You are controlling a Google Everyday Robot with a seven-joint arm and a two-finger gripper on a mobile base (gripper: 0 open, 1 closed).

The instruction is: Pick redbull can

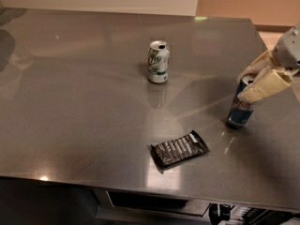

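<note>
One redbull can [239,114] is what we look at first. It is tall and thin. We see blue on its lower part, a red mark around its middle, and a silver top. It is held up straight just above the gray metal table [84,93], over on the right side and well away from the other things. We can see its shine on the table just under it.

One gripper [244,86] comes in from the right edge, up at the top of the can. Its two cream fingers [265,84] are closed on the can. One finger goes in front of the can's top part and the other sits behind it, so the top of the can is between them. The jaws are shut on the can, and the can's bottom is just off the table.

Now we count the rest. We see one short white and green can [158,62], standing up near the middle of the table, toward the back. We see one dark snack pack [179,149], lying flat near the front edge, between the two cans and closer to us. That makes two cans, one pack and one gripper.
</note>
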